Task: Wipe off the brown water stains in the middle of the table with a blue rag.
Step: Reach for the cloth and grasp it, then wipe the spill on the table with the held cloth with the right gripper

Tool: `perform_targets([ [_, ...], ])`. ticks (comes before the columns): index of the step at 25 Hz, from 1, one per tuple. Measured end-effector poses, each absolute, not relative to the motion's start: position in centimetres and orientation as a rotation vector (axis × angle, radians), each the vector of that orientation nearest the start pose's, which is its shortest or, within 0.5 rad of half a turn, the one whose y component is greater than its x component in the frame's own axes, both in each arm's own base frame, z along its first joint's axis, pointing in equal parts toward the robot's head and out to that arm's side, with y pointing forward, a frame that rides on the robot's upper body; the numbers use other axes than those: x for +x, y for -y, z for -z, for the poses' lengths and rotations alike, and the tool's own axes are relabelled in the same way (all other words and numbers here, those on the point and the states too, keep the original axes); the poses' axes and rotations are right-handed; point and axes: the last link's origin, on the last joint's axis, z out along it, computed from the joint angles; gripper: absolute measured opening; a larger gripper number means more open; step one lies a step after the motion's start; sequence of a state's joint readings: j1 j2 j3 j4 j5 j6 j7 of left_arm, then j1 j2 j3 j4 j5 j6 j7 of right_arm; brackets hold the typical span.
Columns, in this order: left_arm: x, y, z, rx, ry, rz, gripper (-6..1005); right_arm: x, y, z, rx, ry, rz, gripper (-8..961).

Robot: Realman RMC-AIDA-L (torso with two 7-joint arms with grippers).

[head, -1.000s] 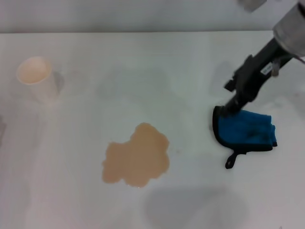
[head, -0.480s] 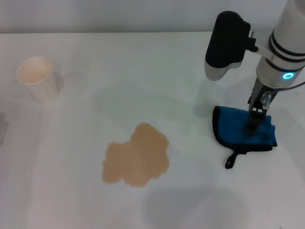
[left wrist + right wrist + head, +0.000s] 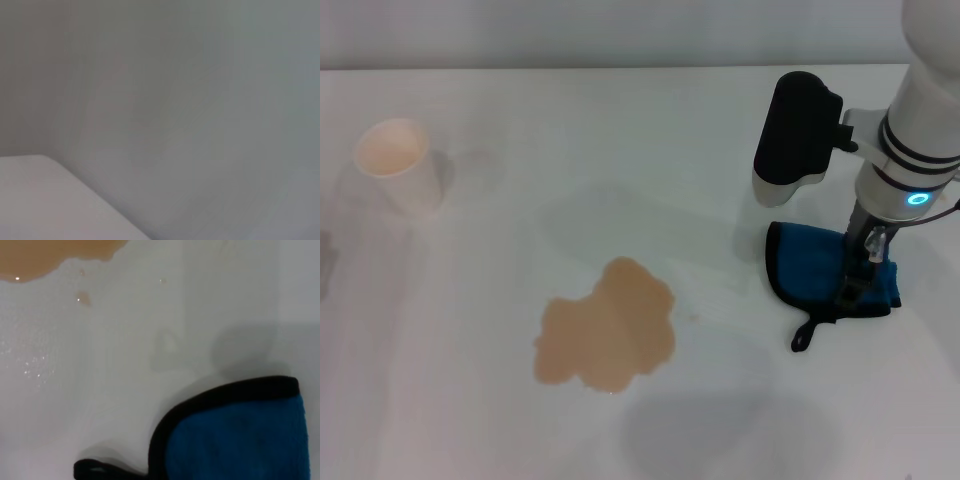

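The brown water stain [image 3: 608, 328] lies as one tan puddle in the middle of the white table [image 3: 620, 150]. Its edge and a few small droplets show in the right wrist view [image 3: 50, 255]. The blue rag [image 3: 810, 265] with black edging lies flat to the right of the stain, its black loop strap [image 3: 804, 338] pointing to the front. The rag also shows in the right wrist view [image 3: 240, 440]. My right gripper [image 3: 850, 285] points straight down onto the rag's right half. My left gripper is out of view; the left wrist view shows a grey surface and a pale, round-cornered shape at the lower left.
A white paper cup [image 3: 395, 160] with a beige inside stands at the far left of the table. The right arm's black and white links [image 3: 798, 135] hang over the table behind the rag.
My right arm has swung from a slanted reach at the rag's back edge to upright over the rag, and the gripper has come down onto it. The rag and stain have not moved.
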State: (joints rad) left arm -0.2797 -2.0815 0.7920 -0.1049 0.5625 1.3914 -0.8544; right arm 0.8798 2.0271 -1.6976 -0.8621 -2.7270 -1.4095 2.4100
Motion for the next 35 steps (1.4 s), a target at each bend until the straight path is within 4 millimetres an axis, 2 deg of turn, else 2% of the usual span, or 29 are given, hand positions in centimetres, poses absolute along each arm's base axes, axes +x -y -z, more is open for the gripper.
perform_targets([
  [11,-39.17,-24.37,-0.72,-1.207,1.109,1.111,888,20.77,-38.34,4.75,-2.606,-0.44,1.139,659],
  [21,-39.19,-24.38,-0.79,-1.206,1.107,1.111,888,20.37,-38.66,4.79,-2.602,-0.42,1.136,416],
  [29,-39.18,-24.44,-0.85,-1.204,1.105,1.113,887,20.67,-38.8,4.82,-2.592,-0.418,1.141,113],
  [35,-39.19,-24.46,-0.89,-1.201,1.104,1.113,887,20.55,-38.7,4.98,-2.606,-0.424,1.128,114],
])
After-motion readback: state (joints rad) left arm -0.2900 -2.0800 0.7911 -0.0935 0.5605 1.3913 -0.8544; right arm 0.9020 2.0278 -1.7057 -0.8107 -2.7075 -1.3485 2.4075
